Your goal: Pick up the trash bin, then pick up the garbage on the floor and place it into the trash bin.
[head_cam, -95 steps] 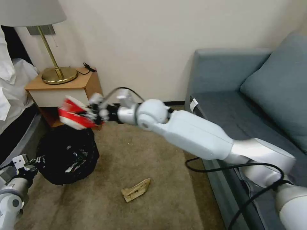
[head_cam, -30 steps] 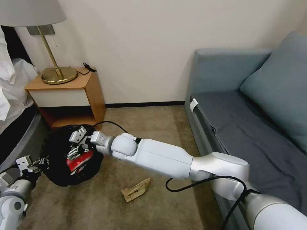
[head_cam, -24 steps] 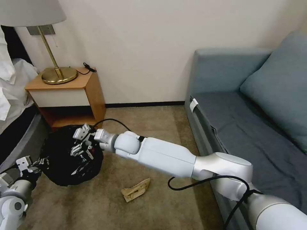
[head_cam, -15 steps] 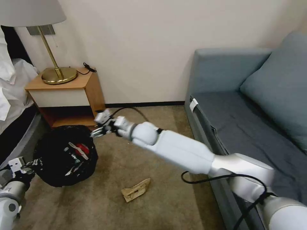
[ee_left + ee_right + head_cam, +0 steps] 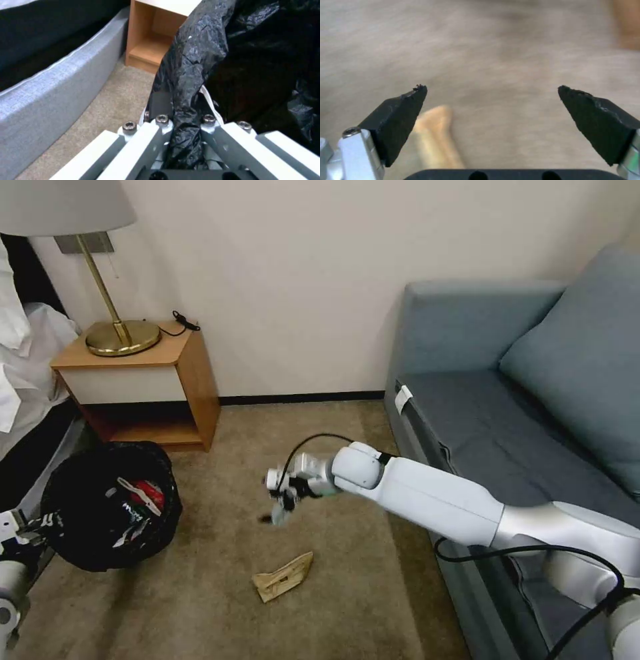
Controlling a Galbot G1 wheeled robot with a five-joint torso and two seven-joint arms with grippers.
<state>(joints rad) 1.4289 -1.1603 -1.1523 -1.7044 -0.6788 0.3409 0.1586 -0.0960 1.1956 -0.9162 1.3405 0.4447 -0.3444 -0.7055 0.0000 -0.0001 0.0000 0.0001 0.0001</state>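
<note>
The trash bin (image 5: 110, 507) is held up off the carpet (image 5: 220, 607) by the left gripper at the left side of the head view, just before the wooden nightstand (image 5: 137, 380). Its crinkled black bag (image 5: 196, 57) covers the rim and the outside, so the white body shows only as a thin edge in the left wrist view. Inside the bin lies the crushed red-and-white carton (image 5: 143, 493), together with some pale strips that I cannot identify; the deeper part of the bin is dark and hard to read.

The left gripper (image 5: 30, 523) is at the near-left rim of the bin and partly cut off by the picture edge. In the left wrist view its fingers (image 5: 160, 105) are closed together on a fold of the black bag and the rim below it.

The right gripper (image 5: 280, 510) hangs low over the carpet in the middle of the room, well apart from the bin, and points downward. It is blurred in the head view. In the right wrist view its two black pads (image 5: 400, 115) stand wide apart with nothing between them.

The crumpled brown paper (image 5: 283, 577) lies flat on the carpet, near and a little in front of the right gripper. In the right wrist view it appears as a pale tan blurred shape (image 5: 435, 140), partly hidden behind one pad.
</note>
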